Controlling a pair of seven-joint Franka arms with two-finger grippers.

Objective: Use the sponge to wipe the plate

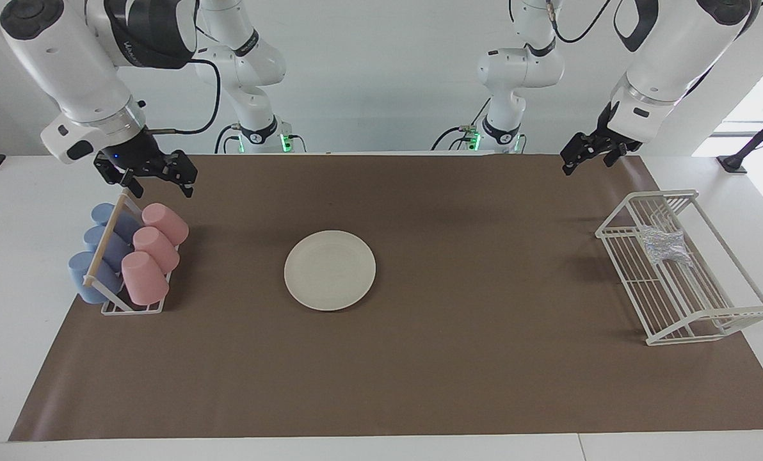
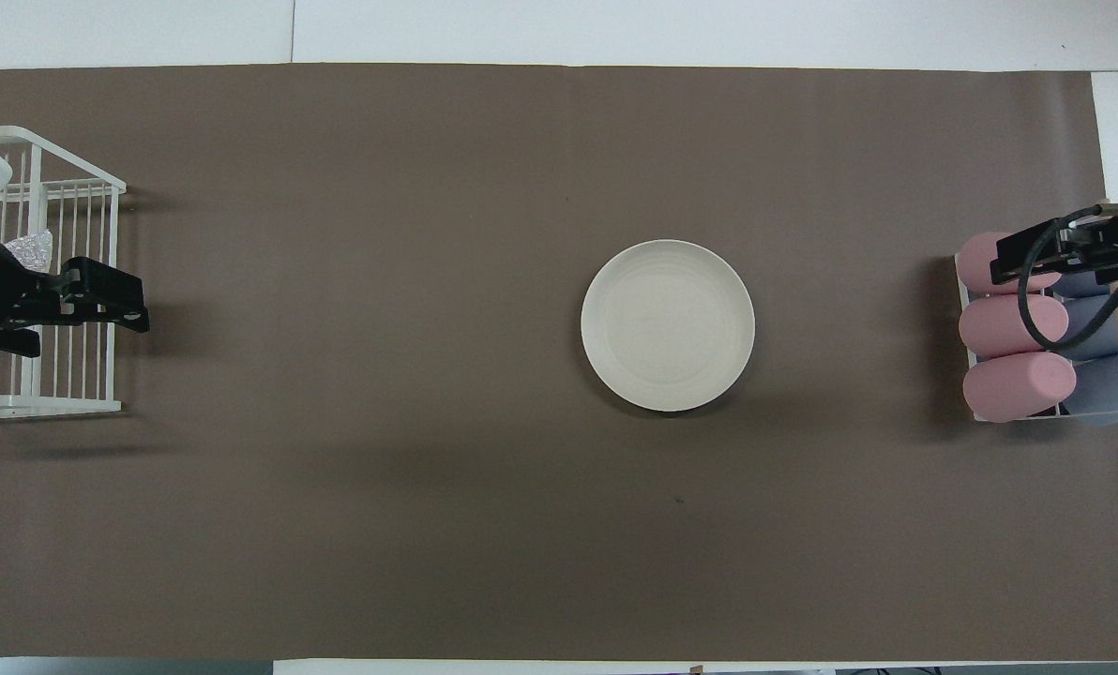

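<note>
- Plate [image 1: 329, 270]: cream-white, flat on the brown mat [image 1: 420, 384] mid-surface, untouched.
- Sponge [image 1: 663, 246]: silvery mesh, in the white wire rack [image 1: 708, 320] at the left arm's end.
- Left gripper [image 1: 591, 155]: open, empty, above the mat's edge near that rack.
- Right gripper [image 1: 157, 179]: open, empty, over the cup rack [image 1: 132, 307].

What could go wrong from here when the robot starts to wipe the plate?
1. The sponge lies inside a wire rack; the left end effector, open above the table near it, may catch the wires when reaching in.
2. The plate lies loose on the mat and could slide under wiping.
3. The right end effector, open, hangs just over the cups and might knock them.
</note>
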